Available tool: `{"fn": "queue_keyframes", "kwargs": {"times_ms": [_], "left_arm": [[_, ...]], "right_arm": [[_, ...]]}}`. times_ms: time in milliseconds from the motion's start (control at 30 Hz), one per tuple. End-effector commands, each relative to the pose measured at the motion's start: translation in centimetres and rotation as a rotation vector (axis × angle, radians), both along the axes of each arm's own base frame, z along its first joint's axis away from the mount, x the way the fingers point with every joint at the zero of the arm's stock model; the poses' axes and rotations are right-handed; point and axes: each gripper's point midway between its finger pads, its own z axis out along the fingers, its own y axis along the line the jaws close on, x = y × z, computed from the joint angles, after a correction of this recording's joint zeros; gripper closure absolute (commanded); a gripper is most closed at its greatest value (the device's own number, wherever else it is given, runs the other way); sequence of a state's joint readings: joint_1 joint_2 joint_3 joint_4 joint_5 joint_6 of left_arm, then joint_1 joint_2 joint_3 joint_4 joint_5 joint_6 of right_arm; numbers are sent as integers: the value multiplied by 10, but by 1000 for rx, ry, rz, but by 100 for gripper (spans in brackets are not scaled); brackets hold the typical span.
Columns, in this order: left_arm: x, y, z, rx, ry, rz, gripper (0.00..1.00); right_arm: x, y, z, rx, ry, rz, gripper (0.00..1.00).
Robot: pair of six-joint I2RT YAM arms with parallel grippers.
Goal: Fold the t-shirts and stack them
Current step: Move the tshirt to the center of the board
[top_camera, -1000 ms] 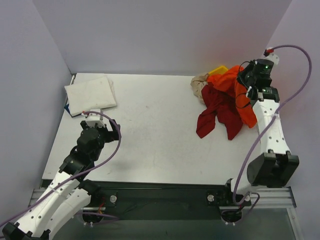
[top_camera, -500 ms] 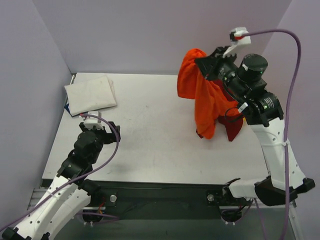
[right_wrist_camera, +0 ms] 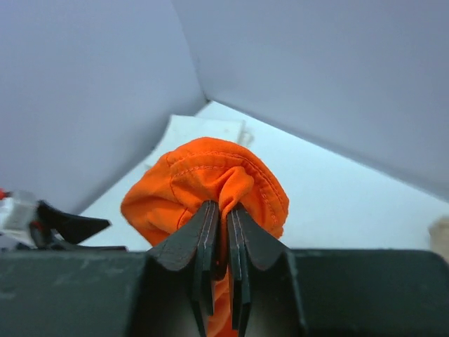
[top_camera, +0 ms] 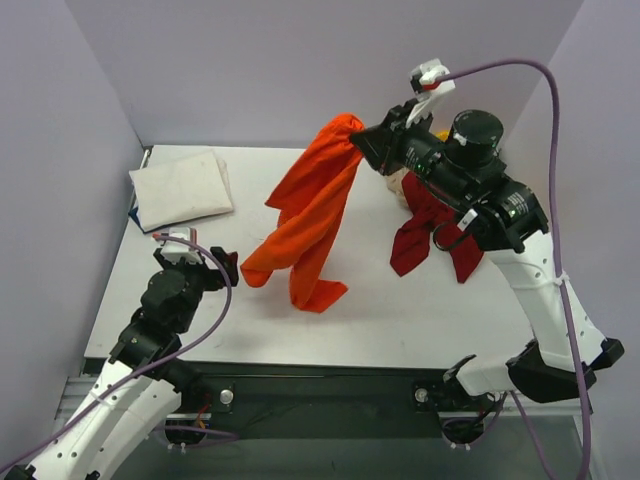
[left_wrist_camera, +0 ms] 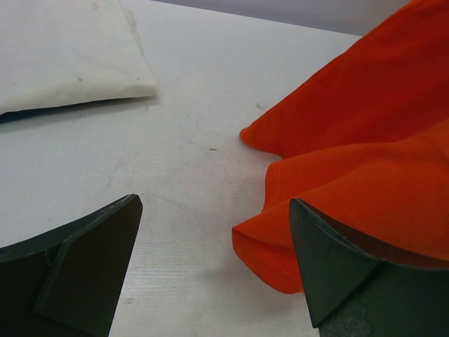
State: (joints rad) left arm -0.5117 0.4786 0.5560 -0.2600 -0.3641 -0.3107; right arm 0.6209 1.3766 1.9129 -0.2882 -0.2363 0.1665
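Note:
The bright orange t-shirt [top_camera: 310,215] hangs from my right gripper [top_camera: 362,136], which is shut on a bunch of its cloth [right_wrist_camera: 210,175] high over the table's back middle. Its lower end drapes onto the table [top_camera: 300,285]. A folded white t-shirt [top_camera: 183,187] lies at the back left corner. The dark red t-shirt [top_camera: 435,228] lies crumpled at the right, with a bit of beige cloth [top_camera: 397,187] behind it. My left gripper [top_camera: 222,265] is open low over the table, its fingers [left_wrist_camera: 84,260] apart, the orange hem [left_wrist_camera: 280,253] just inside its right finger.
A yellow tray corner [top_camera: 441,132] peeks out behind the right arm. Purple-grey walls close in the table at the back and both sides. A blue edge [top_camera: 134,216] shows under the folded white shirt.
My right gripper has lifted the orange t-shirt off the pile at the right and swung it leftward over the table's middle. The shirt's lower end now reaches my left gripper, which barely moved.

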Motion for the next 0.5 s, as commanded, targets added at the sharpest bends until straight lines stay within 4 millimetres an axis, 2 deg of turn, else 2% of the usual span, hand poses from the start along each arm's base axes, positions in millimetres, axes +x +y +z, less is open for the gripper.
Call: {"fn": "queue_keyframes", "kwargs": {"times_ms": [0,67,100,133,167,200,233,267,333,367,400,433,467], "left_arm": [[3,0,6,-13,-23,14,3],[6,0,-1,7,-1,18,3],[7,-1,-3,15,5,14,3],[9,-4,-6,20,15,5,3],[11,-10,-15,29,44,-19,3],[14,-15,-15,22,42,-33,3],[15,-23,-19,17,56,-69,3],[18,-29,-29,22,90,-88,3],[21,-41,-35,13,108,-131,3],[23,-44,-45,18,136,-138,3],[25,-46,-49,17,139,-145,3],[26,-47,-53,14,144,-144,3],[27,-47,-60,15,156,-138,3]], "right_arm": [[35,-49,-37,46,59,-271,90],[57,-83,-77,46,146,-418,85],[71,-111,-97,82,206,-518,71],[79,-123,-143,36,293,-577,63],[84,-135,-166,16,340,-627,53],[88,-150,-187,-1,384,-683,41],[85,-154,-224,-51,456,-703,38],[84,-157,-242,-76,489,-715,37],[80,-150,-268,-79,543,-689,36],[72,-147,-292,-95,588,-668,36],[68,-138,-301,-87,609,-631,37],[66,-117,-304,-49,616,-541,37],[55,-106,-324,-57,652,-490,37]]}}
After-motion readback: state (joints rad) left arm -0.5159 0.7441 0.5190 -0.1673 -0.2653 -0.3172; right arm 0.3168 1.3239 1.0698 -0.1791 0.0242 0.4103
